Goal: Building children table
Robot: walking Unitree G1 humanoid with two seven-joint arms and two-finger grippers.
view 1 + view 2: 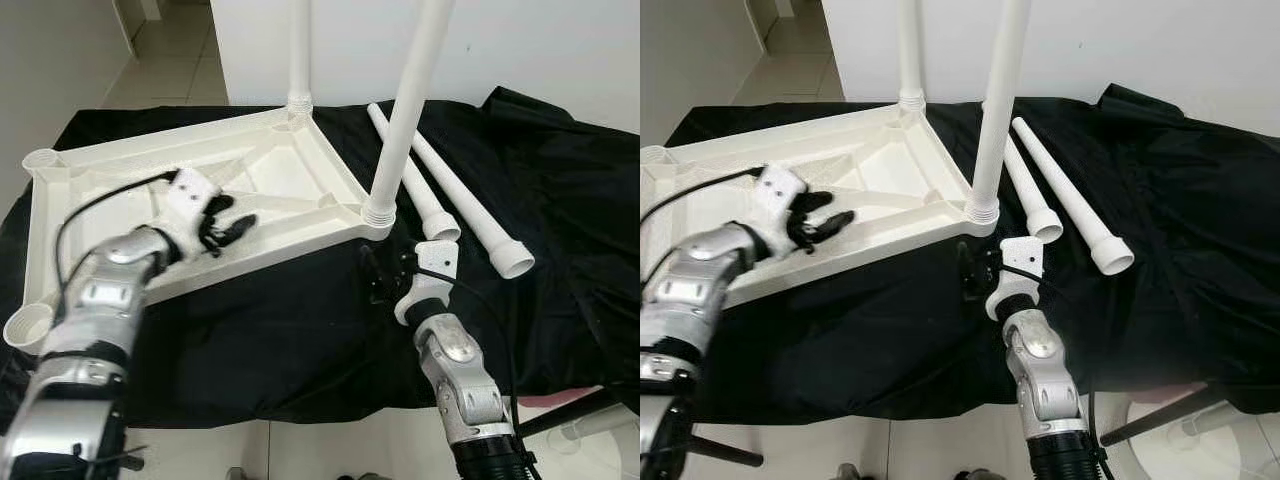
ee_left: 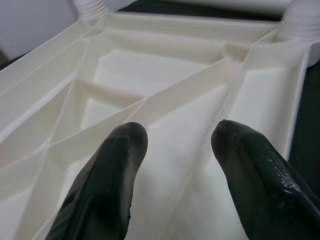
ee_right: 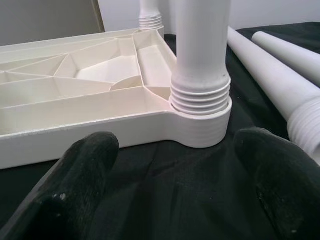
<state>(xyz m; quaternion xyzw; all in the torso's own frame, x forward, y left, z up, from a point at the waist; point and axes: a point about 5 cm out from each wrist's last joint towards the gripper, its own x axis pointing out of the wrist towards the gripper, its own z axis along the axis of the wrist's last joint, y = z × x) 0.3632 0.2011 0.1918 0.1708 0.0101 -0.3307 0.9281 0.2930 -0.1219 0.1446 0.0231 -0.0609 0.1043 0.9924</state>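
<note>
While 2 legs stood screwed in, 2 lay loose.
Both open, the left gripper [image 1: 232,226] moved above the tabletop [image 1: 290,160]; the right gripper [image 1: 385,275] should close squarely round the near leg [image 1: 405,120].

Setting: plain indoor room, most likely a home. Evidence: bare white wall [image 1: 560,50] behind the work area; pale tiled floor [image 1: 165,60] running back into a passage at the robot's left. Work surface: low tabletop draped with a loose, wrinkled black cloth [image 1: 560,200]. On it: white plastic furniture parts, one upturned table panel [image 1: 290,170] with screw-in legs, two loose legs [image 1: 450,190] beside it.
</note>
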